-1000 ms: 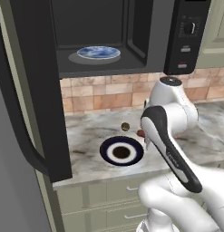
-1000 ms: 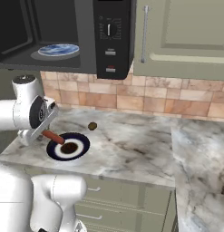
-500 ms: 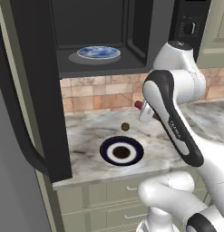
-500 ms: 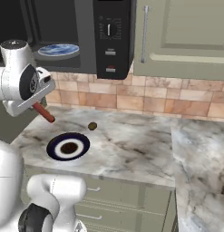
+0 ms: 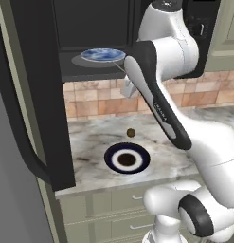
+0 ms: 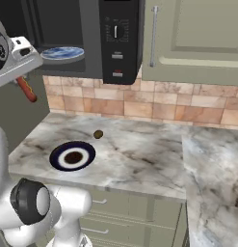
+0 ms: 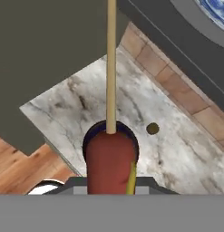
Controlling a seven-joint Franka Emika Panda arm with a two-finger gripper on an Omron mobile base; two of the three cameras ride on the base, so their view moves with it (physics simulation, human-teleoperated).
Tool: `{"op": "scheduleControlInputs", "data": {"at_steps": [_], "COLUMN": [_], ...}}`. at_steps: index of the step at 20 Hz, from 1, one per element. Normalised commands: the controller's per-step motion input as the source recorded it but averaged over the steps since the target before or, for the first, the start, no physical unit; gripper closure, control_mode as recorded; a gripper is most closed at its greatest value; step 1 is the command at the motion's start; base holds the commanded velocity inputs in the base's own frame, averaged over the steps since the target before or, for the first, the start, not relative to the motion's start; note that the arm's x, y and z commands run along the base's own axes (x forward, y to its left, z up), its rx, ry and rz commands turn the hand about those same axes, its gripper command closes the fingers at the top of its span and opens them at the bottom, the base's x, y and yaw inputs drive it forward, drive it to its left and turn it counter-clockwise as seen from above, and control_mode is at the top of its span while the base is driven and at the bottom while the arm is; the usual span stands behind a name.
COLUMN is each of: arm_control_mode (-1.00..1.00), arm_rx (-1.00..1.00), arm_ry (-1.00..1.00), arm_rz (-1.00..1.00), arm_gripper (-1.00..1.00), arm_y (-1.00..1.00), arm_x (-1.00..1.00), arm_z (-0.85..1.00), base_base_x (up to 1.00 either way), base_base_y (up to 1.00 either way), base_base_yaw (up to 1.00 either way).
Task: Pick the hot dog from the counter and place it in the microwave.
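Note:
My gripper (image 6: 24, 81) hangs high at the left, level with the open front of the microwave (image 6: 115, 38), and it is shut on the hot dog (image 6: 27, 89), which slants down below the hand. In the hand view the reddish hot dog (image 7: 109, 161) with a yellow streak sits between the jaws, and a thin pale stick (image 7: 111, 68) runs out of its end. Far below lies the marble counter (image 6: 139, 149). In the left base view my raised arm covers the hand in front of the microwave cavity (image 5: 90, 28).
A blue patterned plate (image 6: 62, 52) sits inside the microwave. A dark-rimmed plate (image 5: 127, 158) and a small brown ball (image 5: 130, 133) lie on the counter. The open black microwave door (image 5: 38, 95) stands out at the left. Beige cabinets (image 6: 197, 34) hang at the right.
The arm has risen with the hot dog, from just above the dark-rimmed plate to the height of the microwave opening. The plate and the ball have stayed put.

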Motion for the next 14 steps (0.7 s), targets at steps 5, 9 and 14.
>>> {"op": "scheduleControlInputs", "data": {"at_steps": [5,9,14], "arm_control_mode": [-1.0,-1.0,-1.0], "arm_rx": [0.11,0.05,0.0], "arm_ry": [-0.18,-0.13,-0.17], "arm_rz": [-0.19,-0.09,-0.01], "arm_gripper": [1.0,1.0,1.0], "arm_y": [0.12,0.0,0.0], "arm_x": [0.08,0.38,0.36], "arm_z": [0.48,0.24,0.12], "base_base_x": [0.0,0.0,0.0], "base_base_y": [0.0,0.0,0.0], "base_base_yaw": [0.0,0.0,0.0]}}
